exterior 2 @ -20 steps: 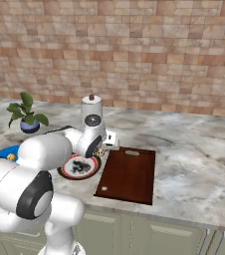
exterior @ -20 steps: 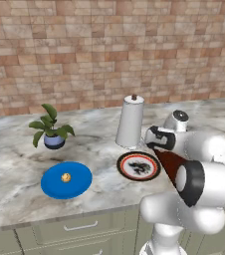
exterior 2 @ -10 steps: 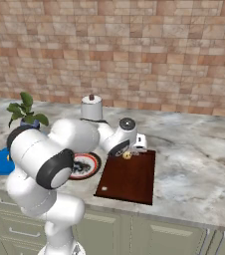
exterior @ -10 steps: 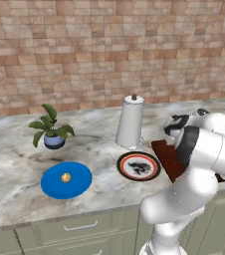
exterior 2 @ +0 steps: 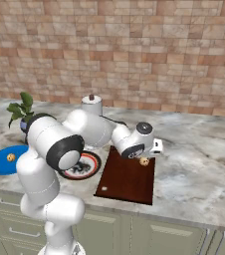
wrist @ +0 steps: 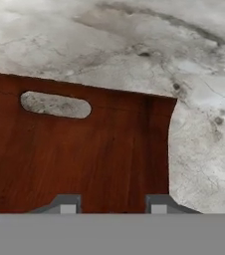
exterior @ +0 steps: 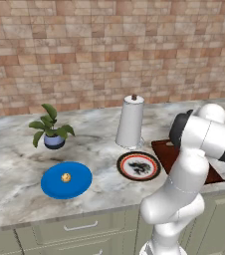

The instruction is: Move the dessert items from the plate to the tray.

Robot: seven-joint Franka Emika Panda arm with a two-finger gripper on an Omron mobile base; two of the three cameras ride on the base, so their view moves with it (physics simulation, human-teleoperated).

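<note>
One dessert item, a tiny golden-tan lump, sits between the fingers of my gripper, which is shut on it just above the far part of the tray. The tray is a dark reddish-brown board with a handle slot. In the hand view the fingertips stand over the tray near its corner, and the lump is hidden there. The other dessert item lies on the blue plate. In the left base view my arm covers the gripper and part of the tray.
A patterned round plate lies between the blue plate and the tray. Behind it stands a tall white container, with a potted plant at the back left. Bare marble counter extends right of the tray.
My arm has swung right, carrying the dessert item from near the patterned plate to above the far part of the tray.
</note>
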